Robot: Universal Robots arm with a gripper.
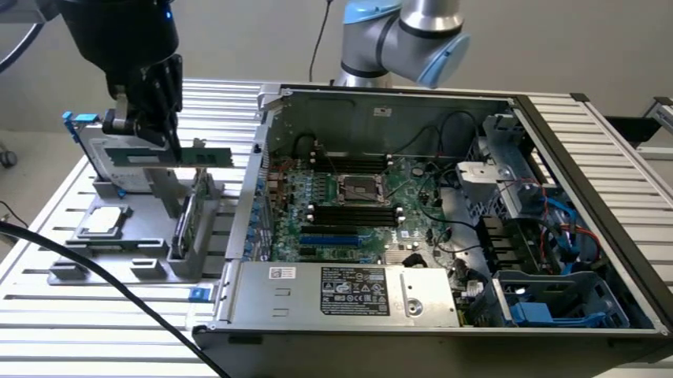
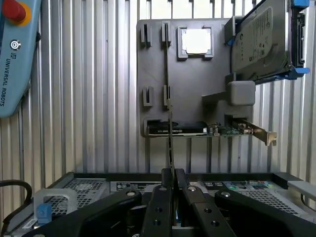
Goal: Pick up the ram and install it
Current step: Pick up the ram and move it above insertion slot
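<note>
jaws pinch ram (image 1: pixel 205 155) above tray (image 1: pixel 110 250)

Matt black metal on the end effector (image 2: pixel 173 172); green circuit-board laminate with black chips on the ram (image 1: pixel 210 154). Looks bare and ribbed, a pale brushed metal, across the counter (image 1: pixel 63 323). Shows matt grey plastic in the parts holder (image 2: pixel 197 84), dull silver metal and blue plastic rails on the hard drive (image 2: pixel 259 42), a satin silver lid on the processor chip (image 2: pixel 196 40). Reads as plain grey sheet metal around the computer case (image 1: pixel 379 98).
</note>
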